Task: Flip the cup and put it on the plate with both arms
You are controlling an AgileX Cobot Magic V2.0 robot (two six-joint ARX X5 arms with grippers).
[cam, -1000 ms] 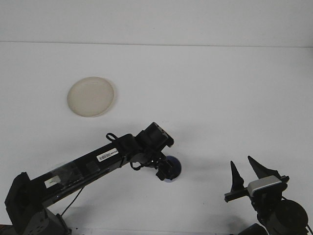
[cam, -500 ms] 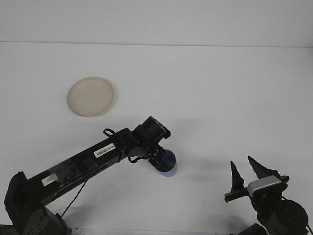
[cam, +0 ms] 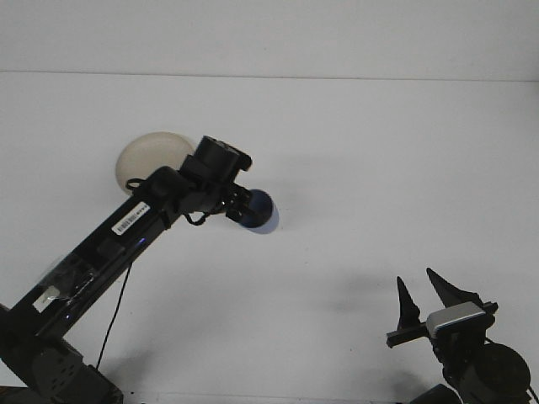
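Right gripper [cam: 423, 296] sits at near edge, fingers spread, holding nothing. Left gripper [cam: 238, 207] farther out, clamped on blue cup [cam: 258, 211], lifted off table [cam: 379, 168] just right of cream plate [cam: 152, 156], arm overlapping plate.

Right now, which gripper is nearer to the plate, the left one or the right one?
The left. The left gripper, shut on the blue cup, hangs just right of the plate. The right gripper sits open at the table's near right corner, far from it.
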